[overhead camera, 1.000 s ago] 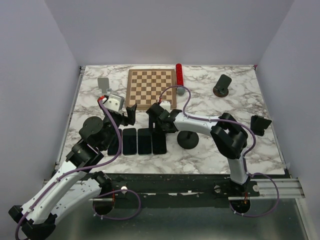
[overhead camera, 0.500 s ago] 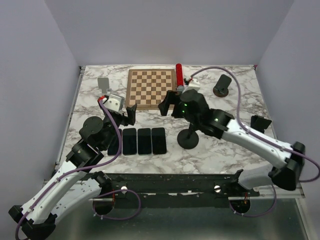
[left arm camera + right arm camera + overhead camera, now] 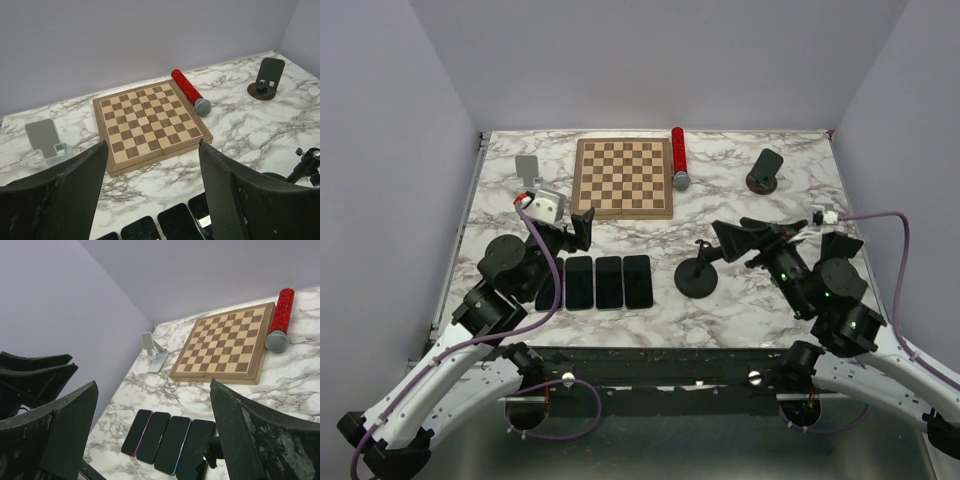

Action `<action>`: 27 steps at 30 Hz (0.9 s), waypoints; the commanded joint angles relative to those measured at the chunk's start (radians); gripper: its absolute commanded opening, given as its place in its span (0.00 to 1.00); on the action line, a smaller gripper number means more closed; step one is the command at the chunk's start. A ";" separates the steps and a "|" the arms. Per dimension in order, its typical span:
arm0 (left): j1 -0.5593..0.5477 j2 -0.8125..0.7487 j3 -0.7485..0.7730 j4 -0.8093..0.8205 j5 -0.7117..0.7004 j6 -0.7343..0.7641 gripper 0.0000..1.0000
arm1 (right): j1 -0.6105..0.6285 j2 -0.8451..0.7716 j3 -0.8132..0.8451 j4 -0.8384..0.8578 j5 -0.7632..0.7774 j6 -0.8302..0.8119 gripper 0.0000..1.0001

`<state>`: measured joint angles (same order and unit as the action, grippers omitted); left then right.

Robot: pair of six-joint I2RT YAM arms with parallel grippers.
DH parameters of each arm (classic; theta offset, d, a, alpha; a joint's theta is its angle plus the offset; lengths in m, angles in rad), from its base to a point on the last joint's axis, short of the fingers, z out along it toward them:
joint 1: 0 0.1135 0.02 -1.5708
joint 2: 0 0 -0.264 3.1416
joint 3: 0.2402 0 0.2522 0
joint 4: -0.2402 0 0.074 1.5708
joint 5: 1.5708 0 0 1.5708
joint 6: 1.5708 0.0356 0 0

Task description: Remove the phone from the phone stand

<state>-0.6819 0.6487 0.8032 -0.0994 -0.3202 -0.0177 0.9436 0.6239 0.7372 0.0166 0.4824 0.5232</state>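
Several dark phones (image 3: 595, 282) lie flat in a row on the marble table, left of a round black stand (image 3: 698, 278) with a bare post. No stand in view carries a phone. My left gripper (image 3: 575, 228) is open and empty, just behind the row. My right gripper (image 3: 740, 232) is open and empty, raised to the right of the round stand. The left wrist view shows the left gripper (image 3: 152, 145) above the phones (image 3: 170, 225). The right wrist view shows the right gripper (image 3: 153, 385) open, with the phones (image 3: 170, 442) below.
A chessboard (image 3: 623, 177) and a red microphone (image 3: 678, 158) lie at the back. Other stands are a silver one (image 3: 528, 170) back left, a black one (image 3: 765, 172) back right and one (image 3: 840, 248) at the right edge.
My right arm has pulled back from the right end of the phone row, rising to the right of the round stand. The left arm and the phones have not moved.
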 commanded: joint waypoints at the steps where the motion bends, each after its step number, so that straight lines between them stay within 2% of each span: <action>1: 0.005 -0.062 -0.054 0.078 0.042 -0.014 0.81 | 0.007 -0.165 -0.119 0.114 0.040 -0.040 1.00; 11: 0.004 -0.273 -0.231 0.317 0.041 -0.027 0.84 | 0.007 -0.466 -0.311 0.163 0.033 0.003 1.00; 16: 0.002 -0.449 -0.333 0.422 0.000 -0.092 0.94 | 0.008 -0.590 -0.363 0.145 0.021 0.037 1.00; 18: 0.002 -0.556 -0.388 0.427 -0.005 -0.144 0.98 | 0.007 -0.620 -0.370 0.124 0.003 0.046 1.00; 22: 0.002 -0.769 -0.450 0.349 0.006 -0.233 0.99 | 0.008 -0.616 -0.358 0.082 -0.036 0.054 1.00; 27: 0.002 -0.911 -0.423 0.185 -0.023 -0.251 0.99 | 0.007 -0.615 -0.348 0.070 -0.030 0.044 1.00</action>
<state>-0.6807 0.0013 0.3672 0.2413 -0.3088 -0.2111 0.9436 0.0208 0.3828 0.1162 0.4690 0.5648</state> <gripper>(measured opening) 0.986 0.998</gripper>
